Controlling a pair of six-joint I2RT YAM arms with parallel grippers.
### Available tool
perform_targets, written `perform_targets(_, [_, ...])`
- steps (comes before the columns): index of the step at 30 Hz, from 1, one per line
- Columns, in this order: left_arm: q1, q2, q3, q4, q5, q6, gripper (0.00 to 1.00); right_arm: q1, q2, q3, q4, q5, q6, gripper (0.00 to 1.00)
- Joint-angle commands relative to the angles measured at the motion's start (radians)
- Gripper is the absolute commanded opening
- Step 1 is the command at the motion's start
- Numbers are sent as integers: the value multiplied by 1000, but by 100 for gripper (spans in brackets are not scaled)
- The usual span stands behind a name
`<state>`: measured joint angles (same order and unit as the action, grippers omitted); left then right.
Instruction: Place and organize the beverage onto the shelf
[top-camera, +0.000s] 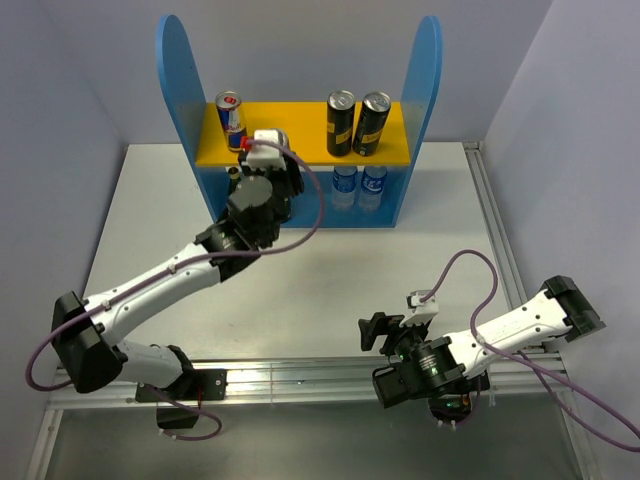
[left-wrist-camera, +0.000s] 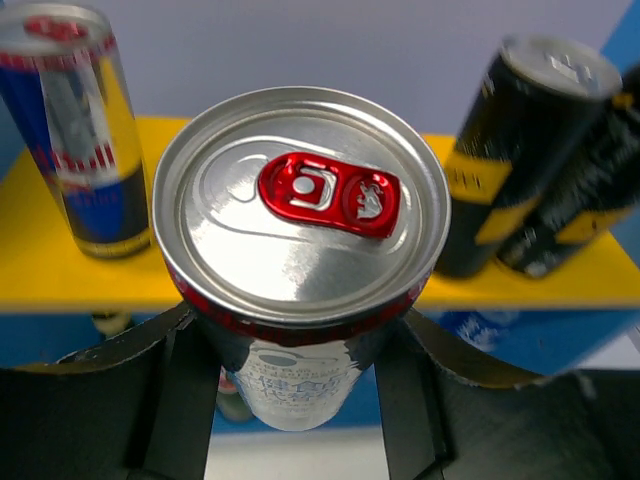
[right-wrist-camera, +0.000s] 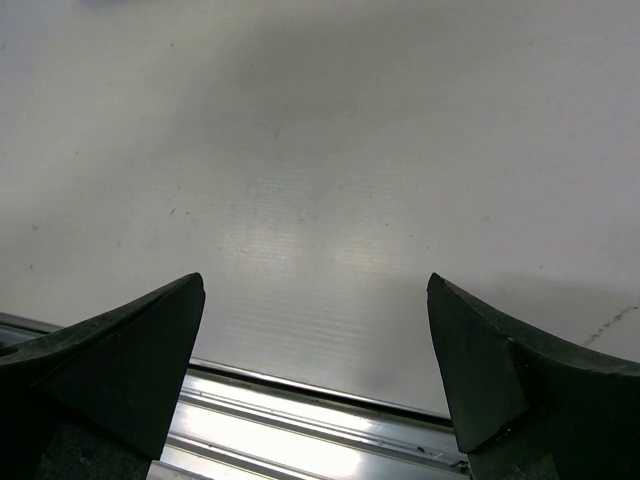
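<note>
My left gripper (left-wrist-camera: 300, 350) is shut on a silver slim can (left-wrist-camera: 300, 200) with a red tab, its dark fingers (left-wrist-camera: 185, 400) pressed on both sides. The can is upright in front of the shelf's yellow-orange upper board (left-wrist-camera: 40, 260). On that board stand a blue-silver can (left-wrist-camera: 75, 130) at the left and two dark cans (left-wrist-camera: 520, 150) at the right. In the top view my left gripper (top-camera: 268, 152) is at the shelf (top-camera: 305, 125), beside the blue-silver can (top-camera: 230, 112); the wrist hides the held can. My right gripper (right-wrist-camera: 315, 290) is open and has nothing in it.
Two blue-and-white drinks (top-camera: 359, 187) stand on the shelf's lower level, under the dark cans (top-camera: 357, 123). A dark bottle top (top-camera: 233, 175) shows at the lower left. My right gripper (top-camera: 375, 332) hovers low over the white table near the metal rail (right-wrist-camera: 300, 430) at its front edge.
</note>
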<state>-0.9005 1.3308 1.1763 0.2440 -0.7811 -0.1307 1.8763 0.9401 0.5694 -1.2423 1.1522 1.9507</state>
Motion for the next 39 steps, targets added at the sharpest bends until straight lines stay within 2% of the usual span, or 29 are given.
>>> perform_targets(1, [75, 45, 152, -17, 97, 43, 0, 7, -14, 14, 23, 49, 30, 99])
perform_targets(10, [233, 203, 296, -80, 200, -6, 0, 7, -23, 9, 35, 50, 11, 99])
perform_targets(21, [298, 260, 316, -69, 201, -14, 0, 7, -29, 9, 46, 50, -1, 99])
perform_targets(27, [324, 274, 325, -55, 213, 12, 9, 9, -27, 9, 50, 50, -7, 99])
perform_targets(29, [336, 284, 336, -58, 223, 19, 15, 7, -27, 7, 50, 50, -7, 99])
perform_targets(31, [342, 288, 338, -55, 214, 28, 25, 7, -26, 9, 53, 50, -10, 99])
perform_targets(36, [348, 289, 330, -34, 206, 28, 36, 7, -23, 10, 52, 50, -9, 99])
perform_targets(37, [350, 292, 332, -38, 206, 25, 47, 7, -21, 12, 50, 50, -9, 99])
perform_targets(38, [351, 294, 333, -40, 207, 23, 53, 9, -21, 12, 50, 49, -9, 99])
perform_targets(39, [350, 294, 333, -46, 207, 16, 66, 7, -20, 12, 50, 49, -9, 99])
